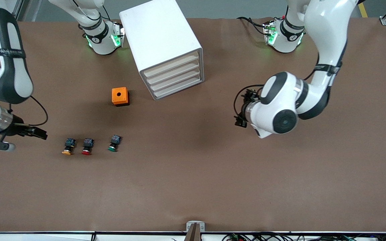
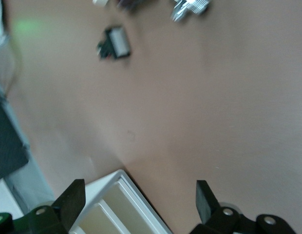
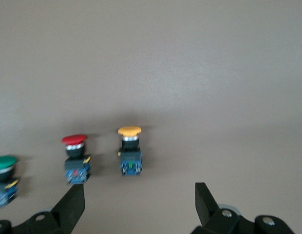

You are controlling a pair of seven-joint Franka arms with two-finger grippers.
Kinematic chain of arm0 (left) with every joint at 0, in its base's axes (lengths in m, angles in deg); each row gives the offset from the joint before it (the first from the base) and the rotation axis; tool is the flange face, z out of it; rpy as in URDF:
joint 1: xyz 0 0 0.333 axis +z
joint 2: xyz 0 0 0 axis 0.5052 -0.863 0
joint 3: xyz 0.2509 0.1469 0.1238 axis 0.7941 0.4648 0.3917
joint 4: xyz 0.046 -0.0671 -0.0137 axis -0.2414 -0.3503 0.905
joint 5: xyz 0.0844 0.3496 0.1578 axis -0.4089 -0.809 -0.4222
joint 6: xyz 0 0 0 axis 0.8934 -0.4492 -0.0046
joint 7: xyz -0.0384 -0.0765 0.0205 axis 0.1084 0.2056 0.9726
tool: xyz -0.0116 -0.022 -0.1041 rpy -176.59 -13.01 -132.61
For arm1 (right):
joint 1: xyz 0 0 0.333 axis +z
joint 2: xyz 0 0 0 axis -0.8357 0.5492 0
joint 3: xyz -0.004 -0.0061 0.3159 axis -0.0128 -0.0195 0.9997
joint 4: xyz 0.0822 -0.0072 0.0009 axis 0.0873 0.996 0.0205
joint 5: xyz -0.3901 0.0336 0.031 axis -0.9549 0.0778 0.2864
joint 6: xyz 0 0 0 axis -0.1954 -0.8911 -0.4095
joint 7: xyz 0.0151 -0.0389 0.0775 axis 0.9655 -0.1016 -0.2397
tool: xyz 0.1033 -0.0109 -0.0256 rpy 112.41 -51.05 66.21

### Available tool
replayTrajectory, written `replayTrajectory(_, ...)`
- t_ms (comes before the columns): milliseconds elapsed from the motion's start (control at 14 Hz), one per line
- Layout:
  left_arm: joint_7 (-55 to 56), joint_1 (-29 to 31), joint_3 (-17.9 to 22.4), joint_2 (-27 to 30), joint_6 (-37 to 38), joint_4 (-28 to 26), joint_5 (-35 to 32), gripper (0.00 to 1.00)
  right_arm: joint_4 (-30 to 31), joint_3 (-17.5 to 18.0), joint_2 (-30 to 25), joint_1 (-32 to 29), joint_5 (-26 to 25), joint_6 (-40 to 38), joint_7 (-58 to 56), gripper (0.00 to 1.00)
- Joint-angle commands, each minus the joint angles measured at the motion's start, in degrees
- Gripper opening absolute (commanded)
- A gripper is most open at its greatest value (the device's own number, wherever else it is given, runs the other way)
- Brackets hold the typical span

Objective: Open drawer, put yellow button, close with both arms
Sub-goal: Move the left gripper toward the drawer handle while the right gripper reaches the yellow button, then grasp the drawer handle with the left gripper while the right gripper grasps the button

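The white cabinet (image 1: 161, 40) stands between the arm bases, and its top drawer (image 1: 171, 66) is shut like the three below. The yellow button (image 1: 67, 147) lies on the table beside a red one and a green one. It also shows in the right wrist view (image 3: 130, 152). My right gripper (image 1: 36, 132) is open and empty, a short way from the yellow button toward the right arm's end; in its wrist view (image 3: 139, 200) nothing is between the fingers. My left gripper (image 1: 241, 112) is open and empty over bare table, off the cabinet's front corner (image 2: 117, 204).
A red-capped button (image 1: 87, 146) and a green-capped button (image 1: 114, 143) lie in a row with the yellow one. An orange box (image 1: 120, 96) with a round hole stands on the table between the buttons and the cabinet. The brown table (image 1: 213, 174) is bare nearer the camera.
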Motion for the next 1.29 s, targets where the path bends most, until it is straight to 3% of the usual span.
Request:
replayTrajectory(0,9.2,-3.5,0.3,-4.1,0.9,2.7,3.4,1.00,3.4,0.7,3.8,-0.4,0.8,9.0,0.8,1.00)
replayTrajectory(429,24.8,-4.8,0.4,-6.9,0.9,2.7,26.4,1.00,8.6,0.9,9.6,2.0,1.0,20.9,4.6,1.00)
replayTrajectory(714,33.8,-6.3,0.4,-7.9,1.0,2.7,34.7,0.71,8.4,0.8,12.0,1.9,1.0,22.5,3.8,1.00)
replayTrajectory(929,37.7,-9.0,0.4,-8.4,1.1,2.7,38.2,0.63,8.4,0.8,12.6,1.4,0.8,23.4,3.6,0.98)
replayTrajectory(1000,38.2,-9.5,0.4,-8.9,1.3,2.7,40.2,0.63,8.5,0.9,12.6,1.4,0.8,23.3,3.5,0.72)
replayTrajectory(1143,38.6,-10.4,0.3,-9.1,1.4,2.6,41.4,0.61,8.6,0.9,12.6,1.4,0.8,22.8,3.7,0.09)
replayTrajectory(1214,38.6,-11.4,0.4,-9.4,1.4,2.6,41.8,0.61,8.6,0.9,12.5,1.4,0.8,22.7,3.7,0.00)
